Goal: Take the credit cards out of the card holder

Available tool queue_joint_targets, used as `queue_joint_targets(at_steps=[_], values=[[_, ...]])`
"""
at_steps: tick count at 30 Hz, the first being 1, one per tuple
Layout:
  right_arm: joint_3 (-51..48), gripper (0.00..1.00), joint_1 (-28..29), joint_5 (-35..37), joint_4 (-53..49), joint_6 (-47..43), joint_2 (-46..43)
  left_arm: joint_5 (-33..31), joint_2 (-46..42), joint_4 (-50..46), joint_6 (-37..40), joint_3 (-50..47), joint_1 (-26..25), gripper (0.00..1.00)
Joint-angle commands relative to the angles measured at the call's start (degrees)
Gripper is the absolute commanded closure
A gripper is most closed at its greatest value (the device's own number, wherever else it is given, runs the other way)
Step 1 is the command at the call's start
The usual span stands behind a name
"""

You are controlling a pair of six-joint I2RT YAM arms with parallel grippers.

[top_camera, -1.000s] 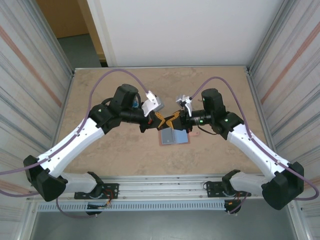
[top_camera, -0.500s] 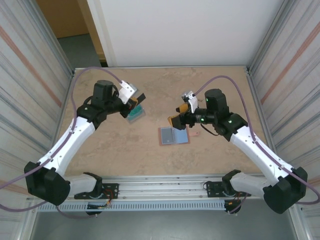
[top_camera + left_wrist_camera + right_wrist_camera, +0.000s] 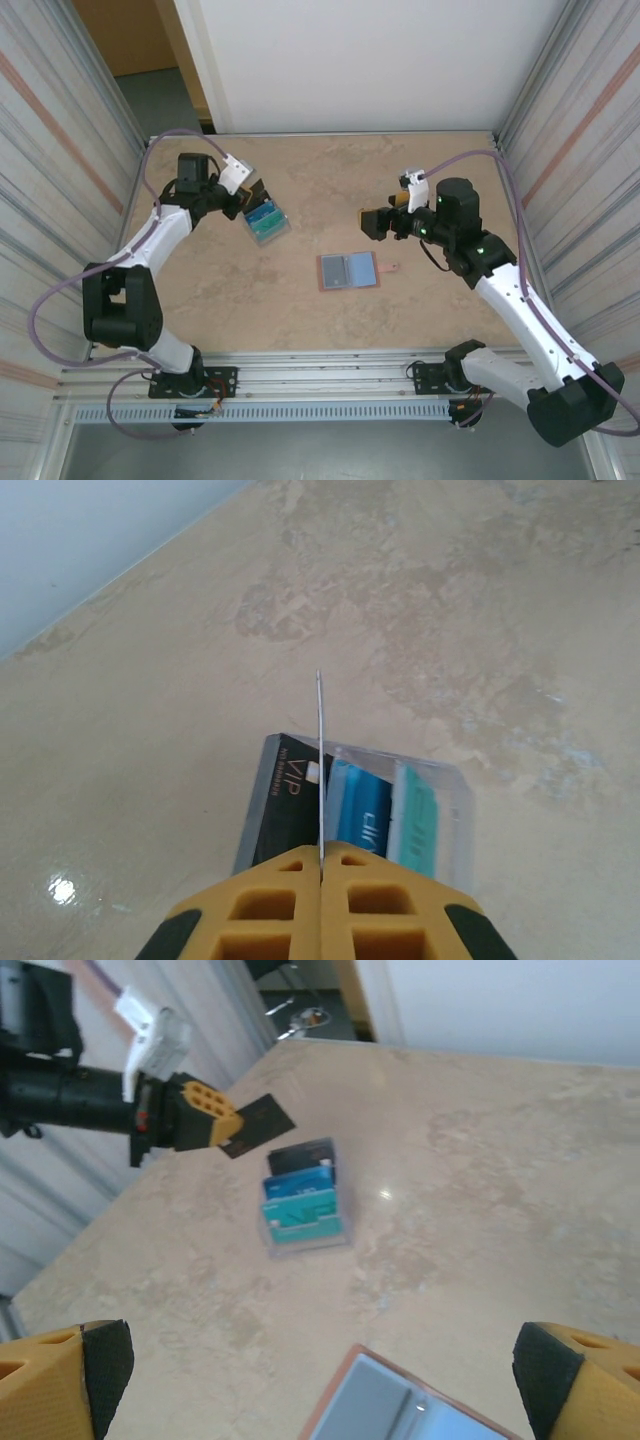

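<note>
There was the left gripper (image 3: 250,193), out at ten o'clock from the card holder (image 3: 348,271), jaws pinched tight on a single dark card (image 3: 258,1123) (edge-on, a mere sliver in its own wrist view), just above the pile of credit cards (image 3: 266,222): black, blue, teal. The card holder lay open, blue-grey side up, mid-way across the table (image 3: 440,310), apart from both arms. The right gripper (image 3: 372,222) hung at its one o'clock, jaws spread wide, holding nothing.
</note>
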Motion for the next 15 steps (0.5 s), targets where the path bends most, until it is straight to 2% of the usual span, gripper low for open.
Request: queue_joint_targets(at_steps=[1,15], values=[[-0.86,0.01,-1.01,3.87,-0.21,3.05,-0.63,2.84,1.74,3.16,2.81,2.78,0.1,1.0],[-2.21,0.01,-2.24,5.91,0.5,3.8,-2.65,0.17,10.64,-2.43,8.44,7.77,0.1,1.0]])
